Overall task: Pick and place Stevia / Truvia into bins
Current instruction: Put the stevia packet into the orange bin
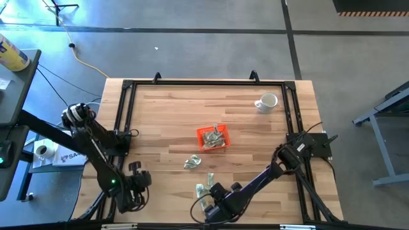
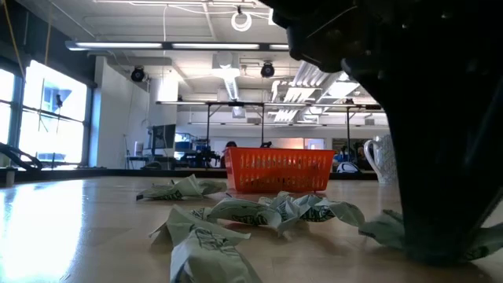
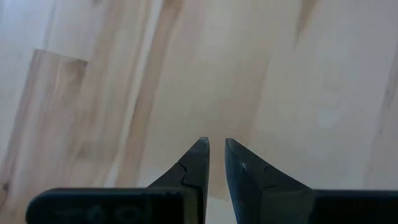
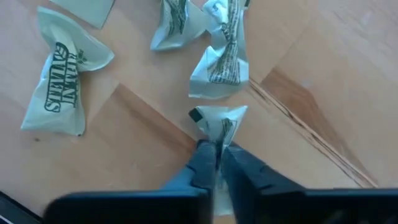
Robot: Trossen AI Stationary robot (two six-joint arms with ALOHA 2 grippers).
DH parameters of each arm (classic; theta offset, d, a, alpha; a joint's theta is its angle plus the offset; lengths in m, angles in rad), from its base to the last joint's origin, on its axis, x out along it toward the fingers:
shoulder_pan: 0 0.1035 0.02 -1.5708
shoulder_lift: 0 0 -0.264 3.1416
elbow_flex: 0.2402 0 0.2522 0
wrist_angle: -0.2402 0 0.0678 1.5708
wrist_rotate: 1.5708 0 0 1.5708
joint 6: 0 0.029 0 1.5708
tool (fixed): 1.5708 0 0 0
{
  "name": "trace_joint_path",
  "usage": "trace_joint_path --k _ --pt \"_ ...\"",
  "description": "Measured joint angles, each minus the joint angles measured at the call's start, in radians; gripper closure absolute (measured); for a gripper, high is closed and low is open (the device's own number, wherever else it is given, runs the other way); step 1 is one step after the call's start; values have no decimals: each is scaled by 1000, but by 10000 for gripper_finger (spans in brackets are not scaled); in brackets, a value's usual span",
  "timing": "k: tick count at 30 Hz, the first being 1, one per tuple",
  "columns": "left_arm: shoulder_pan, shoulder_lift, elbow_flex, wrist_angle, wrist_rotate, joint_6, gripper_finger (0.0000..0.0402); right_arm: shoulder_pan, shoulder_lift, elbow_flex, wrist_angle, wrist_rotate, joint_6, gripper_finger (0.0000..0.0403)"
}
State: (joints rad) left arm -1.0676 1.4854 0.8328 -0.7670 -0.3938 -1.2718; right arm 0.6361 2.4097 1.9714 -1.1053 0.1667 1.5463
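The orange tray [image 1: 213, 137] stands mid-table with some pale green Stevia sachets in it; in the low view the orange tray [image 2: 279, 169] stands behind loose sachets [image 2: 236, 211]. More sachets lie nearer the front edge [image 1: 192, 161] [image 1: 203, 190]. My right gripper [image 1: 209, 207] [image 4: 216, 148] points down among them, shut on one sachet [image 4: 219, 121]. Other sachets [image 4: 65, 87] [image 4: 221, 59] lie flat on the wood beyond it. My left gripper [image 1: 137, 185] [image 3: 216, 146] hangs over bare wood at the front left, with a narrow gap between its fingers and nothing in it. My right gripper pinches one crumpled sachet about its middle between its two fingers. The fingers [image 4: 202, 155] come from above, pointing down. The rest of the sachet spreads out on both sides of the fingertips, low over the wood; I cannot tell whether it is lifted clear.
A white mug [image 1: 267, 102] stands at the far right; it also shows beside the tray as a white mug [image 2: 381, 157] in the low view. A black frame [image 1: 204, 82] runs round the tabletop. Bare wood lies left of the tray and along the far side.
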Motion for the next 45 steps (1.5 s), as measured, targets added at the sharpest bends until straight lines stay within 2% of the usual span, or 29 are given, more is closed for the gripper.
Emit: trace_joint_path --k 4,10,13,15,19,25,28,31,36,40,43,45 --pt "0 -48 -23 7 -4 -16 316 -10 -23 18 -18 5 -11 385" --pt "20 -122 -25 48 -89 -15 316 -71 -192 40 -211 175 -45 395" --pt "82 -144 -25 113 -113 46 316 -149 -255 35 -259 251 -175 400" --pt "148 -143 -25 176 -96 127 316 -221 -285 36 -248 265 -304 399" --pt "317 -141 -25 269 6 288 316 -373 -292 18 -214 185 -617 399" --pt "503 -149 -25 253 32 316 316 -507 -299 -142 -35 38 -922 401" --pt "555 -149 -25 269 74 299 316 -540 -332 -252 22 -10 -1003 401" --pt "583 -147 -25 323 98 297 316 -577 -422 -370 180 -74 -1072 402" --pt "637 -145 -25 415 98 292 316 -652 -549 -567 356 -158 -1156 394" --pt "691 -145 -25 424 96 298 316 -677 -614 -660 380 -191 -1217 354" --pt "731 -145 -25 424 96 298 316 -681 -614 -701 393 -170 -1264 317" --pt "752 -145 -25 424 96 298 316 -688 -613 -717 437 -168 -1290 306"
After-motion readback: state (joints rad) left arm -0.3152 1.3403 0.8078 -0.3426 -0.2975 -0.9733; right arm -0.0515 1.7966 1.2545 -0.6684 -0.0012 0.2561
